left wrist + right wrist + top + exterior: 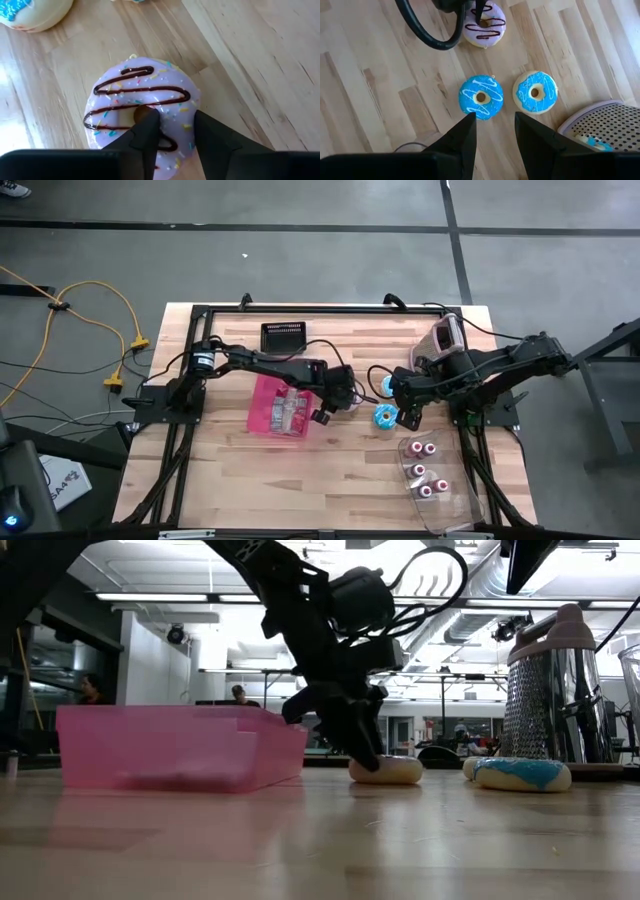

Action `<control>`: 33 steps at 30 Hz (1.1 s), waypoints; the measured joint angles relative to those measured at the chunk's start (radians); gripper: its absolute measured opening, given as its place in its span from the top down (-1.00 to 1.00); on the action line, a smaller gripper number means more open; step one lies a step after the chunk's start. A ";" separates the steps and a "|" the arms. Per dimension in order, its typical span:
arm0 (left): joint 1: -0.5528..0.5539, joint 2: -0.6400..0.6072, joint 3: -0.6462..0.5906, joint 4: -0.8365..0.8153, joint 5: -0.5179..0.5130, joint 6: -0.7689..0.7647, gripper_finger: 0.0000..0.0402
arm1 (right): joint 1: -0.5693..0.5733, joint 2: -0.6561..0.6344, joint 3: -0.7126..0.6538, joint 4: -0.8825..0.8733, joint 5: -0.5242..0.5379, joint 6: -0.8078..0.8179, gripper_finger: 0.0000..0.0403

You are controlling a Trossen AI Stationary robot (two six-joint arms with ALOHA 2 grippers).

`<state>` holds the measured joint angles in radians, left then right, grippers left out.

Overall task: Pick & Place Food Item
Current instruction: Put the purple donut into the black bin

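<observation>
Closest to my low camera is the bare wooden table (pixel 320 840). I take the pink bin (pixel 279 408) on it as my landmark. The left arm reaches over the bin's far side, and the left gripper (pixel 172 127) comes down just beside the bin on the side toward the right arm. Its fingers (pixel 147 130) pinch the ring of a lilac doughnut (pixel 142 102) with chocolate drizzle, one finger in the hole. The doughnut sits flat on the wood.

The right gripper (pixel 494 125) hovers farther from the bin, fingers apart with nothing between them, above two blue-iced doughnuts (pixel 481 97) (pixel 535 92). A metal grater (pixel 556 690) stands beyond those. A clear tray (pixel 435 480) of small purple-red cylinders lies well apart from the bin.
</observation>
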<state>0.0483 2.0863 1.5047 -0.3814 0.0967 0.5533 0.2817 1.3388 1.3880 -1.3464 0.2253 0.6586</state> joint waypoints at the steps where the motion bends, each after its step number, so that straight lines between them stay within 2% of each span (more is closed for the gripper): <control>1: 0.000 -0.001 0.000 -0.001 0.000 0.000 0.48 | 0.000 0.000 0.000 0.000 0.000 0.000 0.40; 9: 0.000 -0.036 0.013 -0.011 -0.005 0.008 0.53 | 0.000 0.000 0.000 -0.001 0.000 0.000 0.40; 13: 0.012 -0.077 0.013 -0.035 -0.043 0.034 0.53 | 0.000 0.000 0.000 -0.004 -0.001 0.000 0.40; 18: 0.078 -0.149 0.013 -0.061 0.040 0.017 0.53 | 0.000 0.000 0.000 -0.004 -0.024 0.000 0.40; 25: 0.260 -0.234 0.014 -0.109 0.077 -0.056 0.53 | 0.000 0.000 0.000 -0.002 -0.026 0.003 0.40; 30: 0.441 -0.244 0.013 -0.225 0.244 -0.135 0.53 | 0.000 0.000 0.000 0.001 -0.033 0.003 0.40; 33: 0.520 -0.244 0.013 -0.290 0.264 -0.161 0.53 | 0.000 0.000 0.000 0.002 -0.042 0.003 0.40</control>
<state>0.5682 1.8427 1.5173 -0.6711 0.3608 0.3923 0.2817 1.3384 1.3880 -1.3445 0.1831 0.6618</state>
